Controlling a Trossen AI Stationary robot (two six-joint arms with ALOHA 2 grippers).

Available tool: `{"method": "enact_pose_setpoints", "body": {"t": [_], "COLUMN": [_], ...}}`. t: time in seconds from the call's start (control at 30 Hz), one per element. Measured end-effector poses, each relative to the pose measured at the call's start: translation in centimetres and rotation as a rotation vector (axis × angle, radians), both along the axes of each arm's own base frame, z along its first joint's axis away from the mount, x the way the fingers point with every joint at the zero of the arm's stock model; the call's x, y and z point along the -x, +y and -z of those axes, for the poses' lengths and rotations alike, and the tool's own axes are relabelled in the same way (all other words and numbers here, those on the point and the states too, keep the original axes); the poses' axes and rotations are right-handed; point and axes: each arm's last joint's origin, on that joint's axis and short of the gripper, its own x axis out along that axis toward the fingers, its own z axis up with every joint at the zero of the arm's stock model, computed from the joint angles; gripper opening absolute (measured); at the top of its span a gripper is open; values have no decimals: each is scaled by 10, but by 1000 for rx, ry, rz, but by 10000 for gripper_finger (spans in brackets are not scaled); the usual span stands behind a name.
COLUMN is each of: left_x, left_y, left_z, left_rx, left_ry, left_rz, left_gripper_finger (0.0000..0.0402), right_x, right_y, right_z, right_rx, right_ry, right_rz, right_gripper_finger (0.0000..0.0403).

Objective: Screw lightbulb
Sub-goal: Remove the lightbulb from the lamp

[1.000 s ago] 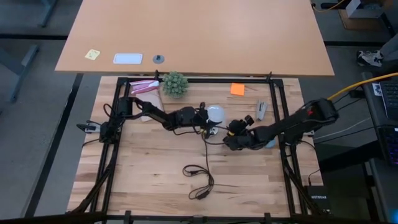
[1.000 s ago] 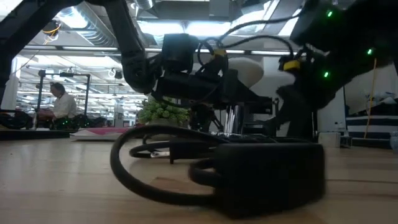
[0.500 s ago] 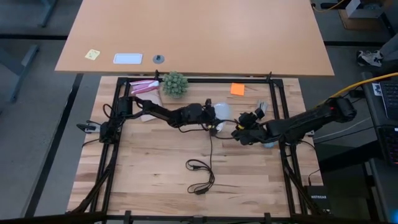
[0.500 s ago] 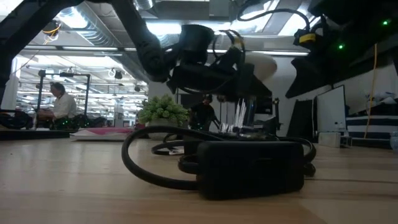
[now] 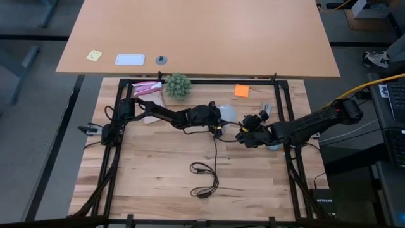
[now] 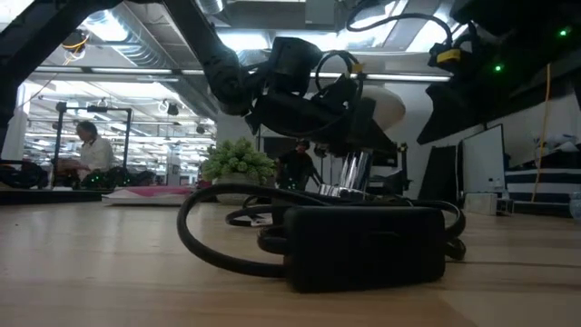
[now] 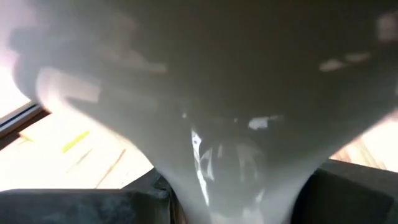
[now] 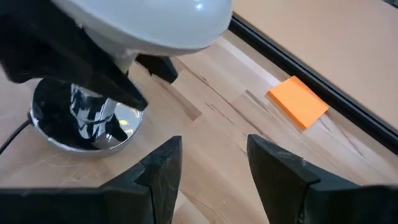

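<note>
The white frosted lightbulb (image 5: pixel 226 113) is near the table's middle, and my left gripper (image 5: pixel 214 118) is shut on it, reaching in from the table's left. Its greyish screw base (image 8: pixel 87 107) points down into the round silvery socket disc (image 8: pixel 121 127), which lies flat on the wood. The low view shows the dome (image 6: pixel 379 104) tilted up and away from the gripper. My right gripper (image 8: pixel 211 165) stands open just to the right of the socket, a little above the table, with nothing between its fingers. My left gripper pinches the bulb's tapering neck (image 7: pixel 230 165) between its two fingers (image 8: pixel 93 65), just below the dome. The fingers come nearly level from the table's left. The bulb stands tilted, with the lower end of its screw base (image 6: pixel 349 173) at the socket's middle.
The socket's black cord (image 5: pixel 212 158) runs toward the near edge and ends in a black block (image 6: pixel 363 245). A green plant (image 5: pixel 178 84), an orange note (image 5: pixel 241 90) and a pink thing (image 5: pixel 147 88) lie at the far side. Black frame rails (image 5: pixel 281 114) border the wood.
My left gripper has gone a little toward the table's right edge with the bulb and tipped up slightly; the screw base now stands on the socket. My right gripper has drawn back toward the right edge and risen, still open. The cord has been dragged a little along.
</note>
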Motion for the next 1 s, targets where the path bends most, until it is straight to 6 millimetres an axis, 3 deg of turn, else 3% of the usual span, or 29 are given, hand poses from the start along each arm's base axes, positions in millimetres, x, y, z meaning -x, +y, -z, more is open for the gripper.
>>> {"method": "enact_pose_setpoints", "body": {"t": [0.57, 0.83, 1.0], "left_x": [1, 5, 3], "left_y": [-1, -1, -3], "left_z": [4, 14, 11], "left_rx": [44, 74, 81], "left_ry": [40, 128, 99], "left_rz": [-61, -79, -76], "left_gripper_finger": [216, 271, 280], "right_x": [-2, -4, -4], "right_y": [1, 2, 2], "right_z": [-1, -2, -2], "right_rx": [-22, -38, -36], "right_ry": [-21, -48, -46], "right_rz": [-10, -16, -20], "right_gripper_finger": [188, 188, 188]}}
